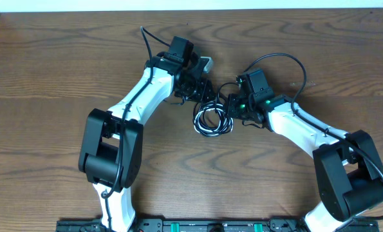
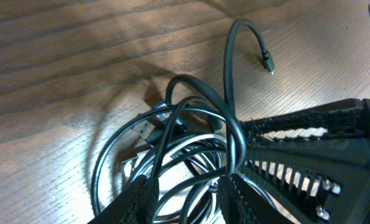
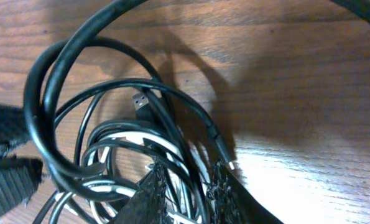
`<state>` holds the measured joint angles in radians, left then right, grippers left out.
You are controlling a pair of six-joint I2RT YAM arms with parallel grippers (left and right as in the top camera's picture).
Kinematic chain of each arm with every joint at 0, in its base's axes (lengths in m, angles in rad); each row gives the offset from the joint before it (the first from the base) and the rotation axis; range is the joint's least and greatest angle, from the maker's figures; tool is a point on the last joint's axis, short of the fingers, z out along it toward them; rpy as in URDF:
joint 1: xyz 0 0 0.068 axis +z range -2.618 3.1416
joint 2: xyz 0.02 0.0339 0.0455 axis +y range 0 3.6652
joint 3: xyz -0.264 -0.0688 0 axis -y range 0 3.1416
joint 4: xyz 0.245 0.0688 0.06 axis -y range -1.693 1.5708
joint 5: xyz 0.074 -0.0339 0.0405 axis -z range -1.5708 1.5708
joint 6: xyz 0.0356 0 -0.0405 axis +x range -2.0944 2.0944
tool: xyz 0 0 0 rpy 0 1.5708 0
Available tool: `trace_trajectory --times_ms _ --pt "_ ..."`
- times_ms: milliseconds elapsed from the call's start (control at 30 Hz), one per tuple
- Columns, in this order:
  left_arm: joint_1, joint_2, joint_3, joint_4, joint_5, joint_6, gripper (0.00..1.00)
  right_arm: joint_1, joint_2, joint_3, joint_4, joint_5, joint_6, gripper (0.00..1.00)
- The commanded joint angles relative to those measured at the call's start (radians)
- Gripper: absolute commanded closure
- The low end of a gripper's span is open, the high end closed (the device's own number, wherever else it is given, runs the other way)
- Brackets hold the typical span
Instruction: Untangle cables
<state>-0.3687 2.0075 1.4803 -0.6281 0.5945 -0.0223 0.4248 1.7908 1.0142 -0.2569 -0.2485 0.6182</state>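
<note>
The cables (image 1: pixel 212 120) lie as one tangled coil of black and white cords mid-table, between both arms. My left gripper (image 1: pixel 203 90) reaches in from the upper left. In its wrist view its jaws (image 2: pixel 188 202) stand apart over the coil (image 2: pixel 172 155), with several strands crossing the gap and both fingers pressing them. A black plug end (image 2: pixel 268 64) curls up free. My right gripper (image 1: pixel 232 108) comes in from the right. Its narrow-set jaws (image 3: pixel 189 196) are part open around black and white strands (image 3: pixel 110 137) at the coil's edge. A USB plug (image 3: pixel 140 101) lies inside the loops.
The right gripper's body (image 2: pixel 309 155) is close beside the left jaws, and the left finger pad (image 3: pixel 7 155) shows at the right wrist view's left edge. A thick black arm wire (image 1: pixel 288 59) arcs behind the right wrist. The table's far edge (image 1: pixel 191 11) runs along the top.
</note>
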Motion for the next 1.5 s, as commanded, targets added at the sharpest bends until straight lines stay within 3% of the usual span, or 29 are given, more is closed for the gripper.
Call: trace_trajectory --times_ms 0,400,933,1033,1300,1467 --pt "-0.029 -0.005 -0.004 -0.006 -0.018 -0.005 0.61 0.000 0.023 0.003 0.012 0.018 0.041 0.76" --pt "-0.147 0.011 -0.004 -0.016 -0.312 -0.005 0.61 -0.020 0.043 0.003 0.037 -0.023 0.051 0.75" --pt "-0.153 0.012 -0.063 0.024 -0.332 -0.031 0.62 -0.063 0.043 0.003 0.061 -0.071 0.015 0.72" --pt "-0.146 -0.020 -0.045 0.006 -0.402 -0.032 0.62 -0.064 0.043 0.003 0.063 -0.071 0.015 0.72" --pt "-0.148 -0.097 -0.039 -0.002 -0.405 -0.032 0.62 -0.064 0.043 0.003 0.073 -0.076 0.011 0.72" --pt "-0.148 -0.080 -0.060 0.009 -0.404 -0.032 0.62 -0.081 0.042 0.003 0.125 -0.242 -0.125 0.70"
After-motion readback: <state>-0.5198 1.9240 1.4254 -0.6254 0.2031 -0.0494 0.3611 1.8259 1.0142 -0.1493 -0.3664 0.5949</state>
